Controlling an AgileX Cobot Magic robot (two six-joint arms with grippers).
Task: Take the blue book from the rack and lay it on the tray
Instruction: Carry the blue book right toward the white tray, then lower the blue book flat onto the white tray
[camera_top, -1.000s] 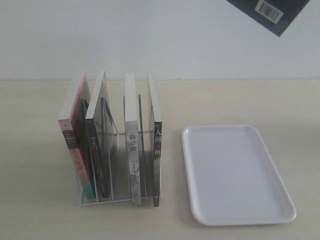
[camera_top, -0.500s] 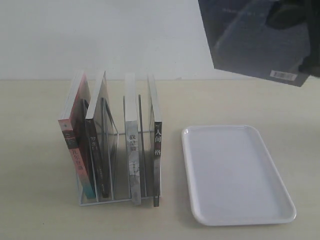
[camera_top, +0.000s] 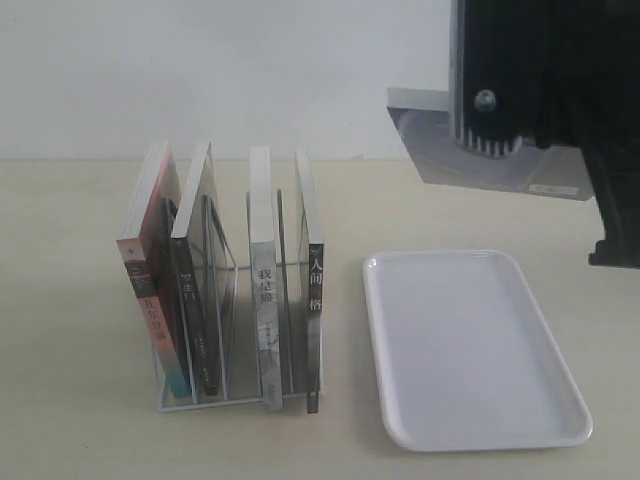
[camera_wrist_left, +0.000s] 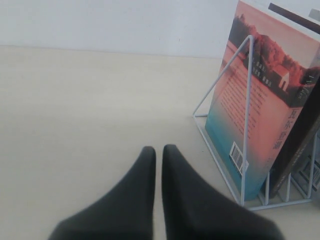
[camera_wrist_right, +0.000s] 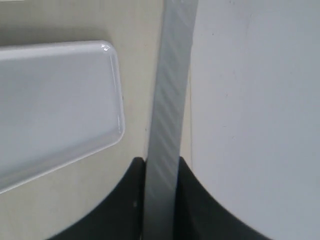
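My right gripper (camera_wrist_right: 161, 162) is shut on the blue book (camera_wrist_right: 167, 100), which shows edge-on between the two black fingers in the right wrist view. In the exterior view the book (camera_top: 430, 150) hangs in the air above the far end of the white tray (camera_top: 470, 350), its dark glossy cover tilted and partly hidden by the right arm (camera_top: 545, 80). The tray (camera_wrist_right: 50, 100) lies flat and holds nothing. The white wire rack (camera_top: 230, 400) stands left of the tray with one slot free. My left gripper (camera_wrist_left: 158, 150) is shut on nothing, low over the table beside the rack (camera_wrist_left: 247, 125).
Several books stay upright in the rack: a pink-and-teal one (camera_top: 150, 290), a dark-spined one (camera_top: 190, 310), a grey-spined one (camera_top: 264, 300) and a black-spined one with white characters (camera_top: 315, 300). A pale wall runs behind the table.
The right arm has come down into the exterior view with the book, which has dropped from the top right corner and turned closer to flat above the tray.
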